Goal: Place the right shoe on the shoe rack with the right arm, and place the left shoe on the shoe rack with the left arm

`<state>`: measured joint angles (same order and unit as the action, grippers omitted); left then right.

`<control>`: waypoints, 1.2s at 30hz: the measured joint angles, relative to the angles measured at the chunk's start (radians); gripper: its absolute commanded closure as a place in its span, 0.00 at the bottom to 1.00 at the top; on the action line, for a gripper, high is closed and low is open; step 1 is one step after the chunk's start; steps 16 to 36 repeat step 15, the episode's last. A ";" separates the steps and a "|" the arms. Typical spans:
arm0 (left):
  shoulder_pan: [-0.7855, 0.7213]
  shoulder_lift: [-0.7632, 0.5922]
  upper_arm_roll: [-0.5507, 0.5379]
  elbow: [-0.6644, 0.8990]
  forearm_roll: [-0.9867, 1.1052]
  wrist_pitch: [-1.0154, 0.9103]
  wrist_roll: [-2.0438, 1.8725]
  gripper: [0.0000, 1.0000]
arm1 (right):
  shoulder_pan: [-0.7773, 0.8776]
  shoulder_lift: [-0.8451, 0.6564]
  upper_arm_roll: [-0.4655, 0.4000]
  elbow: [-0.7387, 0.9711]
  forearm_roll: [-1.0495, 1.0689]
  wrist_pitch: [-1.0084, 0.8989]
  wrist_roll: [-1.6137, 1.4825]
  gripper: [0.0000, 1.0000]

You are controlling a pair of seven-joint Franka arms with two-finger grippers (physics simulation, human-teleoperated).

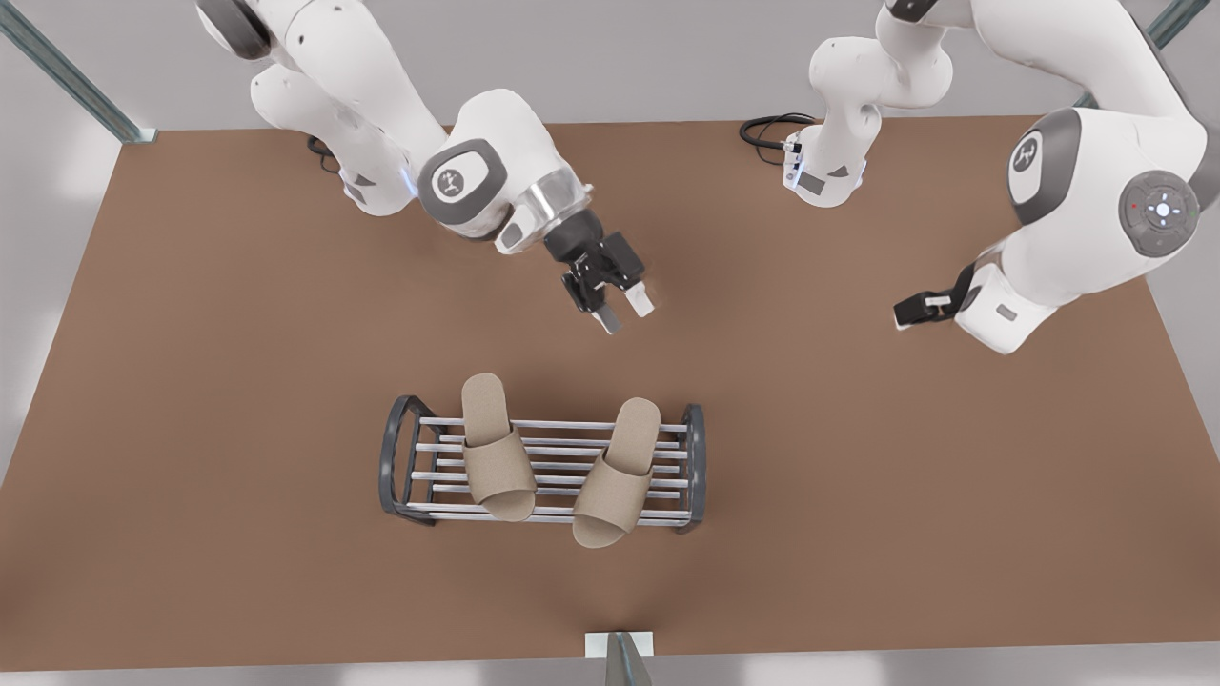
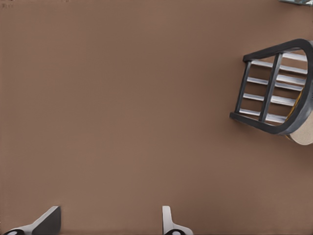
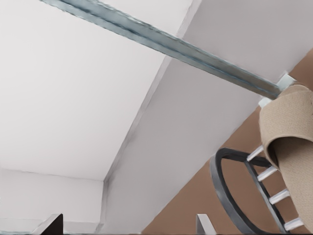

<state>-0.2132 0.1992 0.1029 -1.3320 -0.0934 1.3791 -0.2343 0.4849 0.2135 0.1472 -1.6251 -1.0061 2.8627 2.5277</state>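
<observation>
Front view, item list: brown table (image 1: pixel 191 381); shoe rack (image 1: pixel 558 474) standing on it toward the near edge, silver bars running between two dark grey arched end frames; one beige slipper (image 1: pixel 496 448) lying across the bars toward the front view's left, its heel end overhanging the far side of the rack; other beige slipper (image 1: pixel 615 472) lying across the bars toward the front view's right, slightly angled, its toe end overhanging the near side; the two slippers apart, bare bars between them.

Right gripper (image 1: pixel 624 310) at the front view's left, raised above the table beyond the far side of the rack, tilted toward it, clear of both slippers; fingers spread wide, nothing between them; right wrist view confirms the wide gap of the gripper (image 3: pixel 127 227), with an end frame of the shoe rack (image 3: pixel 230 196) and a slipper on its bars ahead, pale wall and a metal post (image 3: pixel 161 44) behind.

Left gripper (image 1: pixel 905 312) at the front view's right, well apart from the rack, over bare table, pointing toward the front view's left; left wrist view shows the gripper (image 2: pixel 107 225) with fingers wide and empty, one end frame of the shoe rack (image 2: pixel 274 88) farther off, a beige heel jutting past its edge.

Black cables (image 1: pixel 767 129) by the arm base at the far table edge.
</observation>
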 measured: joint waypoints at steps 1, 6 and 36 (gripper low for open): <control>0.000 -0.003 0.000 0.000 0.001 -0.002 0.006 0.00 | -0.011 -0.030 -0.119 0.032 0.254 -0.168 -0.103 0.00; 0.001 -0.020 -0.016 -0.004 0.017 -0.005 0.026 0.00 | -0.259 -0.063 -0.394 0.038 0.817 -0.750 -0.685 0.00; -0.002 0.069 -0.025 0.018 0.034 -0.017 0.049 0.00 | -0.417 -0.079 -0.236 0.015 0.940 -1.100 -1.447 0.00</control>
